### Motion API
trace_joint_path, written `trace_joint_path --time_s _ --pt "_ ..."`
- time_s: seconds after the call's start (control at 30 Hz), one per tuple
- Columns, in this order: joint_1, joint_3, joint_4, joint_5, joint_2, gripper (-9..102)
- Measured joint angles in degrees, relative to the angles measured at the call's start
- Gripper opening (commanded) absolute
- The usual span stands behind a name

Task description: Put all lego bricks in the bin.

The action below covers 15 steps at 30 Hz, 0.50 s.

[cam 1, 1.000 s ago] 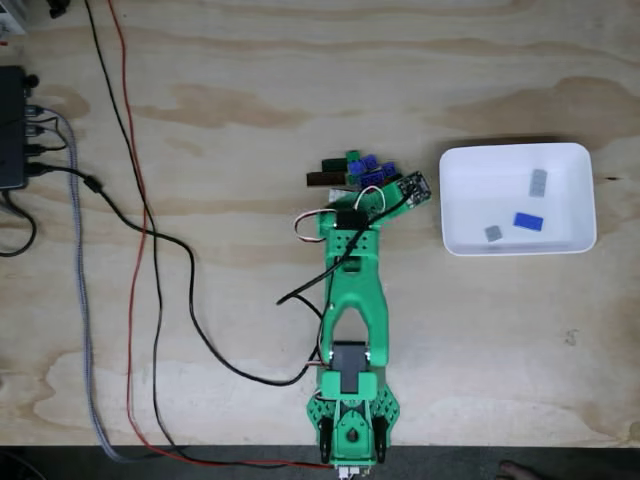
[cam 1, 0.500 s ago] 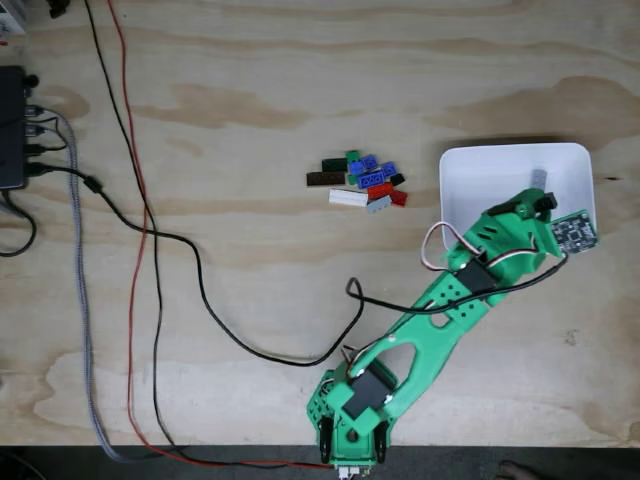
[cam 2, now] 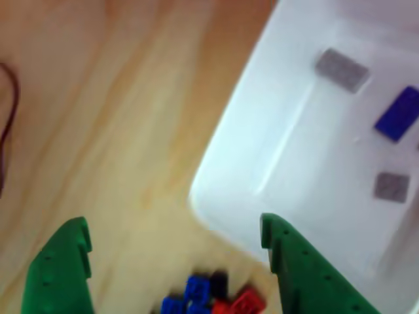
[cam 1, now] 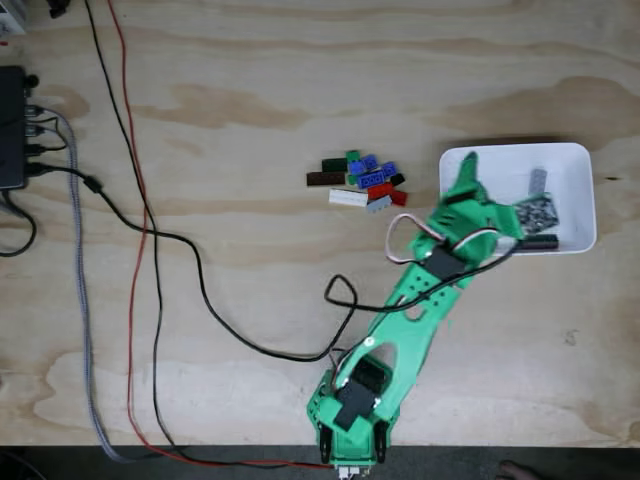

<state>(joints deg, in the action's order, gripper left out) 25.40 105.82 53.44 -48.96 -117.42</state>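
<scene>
The lego bricks (cam 1: 362, 182) lie in a tight pile of blue, red, green, black, brown, grey and white pieces, left of the bin (cam 1: 572, 165). The pile (cam 2: 211, 297) shows blurred at the bottom of the other view. The white bin (cam 2: 262, 137) holds two grey bricks (cam 2: 340, 69) (cam 2: 391, 186), one blue brick (cam 2: 398, 114) and one long black brick. In the fixed view one grey brick (cam 1: 540, 182) and the black brick show; the arm covers the rest. My green gripper (cam 1: 462, 170) (cam 2: 173, 226) hovers over the bin's near-left corner, open, with nothing between its fingers (cam 2: 59, 268).
Black, red and grey cables (cam 1: 150, 250) run down the left of the plywood table (cam 1: 250, 80), and a black cable loops to the arm base (cam 1: 350, 420). A black box (cam 1: 12, 125) sits at the left edge.
The arm swung from over the brick pile right to the bin, then shifted back left across the bin. The pile looks the same as half a second ago.
</scene>
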Motion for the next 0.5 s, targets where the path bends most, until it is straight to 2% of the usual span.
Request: trace_joint_path --time_s 0.1,0.17,0.3,0.5 --pt "-6.3 0.0 4.5 1.4 -6.2 28" --pt "-11.3 0.0 7.6 5.7 -4.0 27" --pt "-25.6 -1.7 7.4 13.6 12.0 26" --pt "-34.4 -8.2 6.1 24.3 34.1 23"
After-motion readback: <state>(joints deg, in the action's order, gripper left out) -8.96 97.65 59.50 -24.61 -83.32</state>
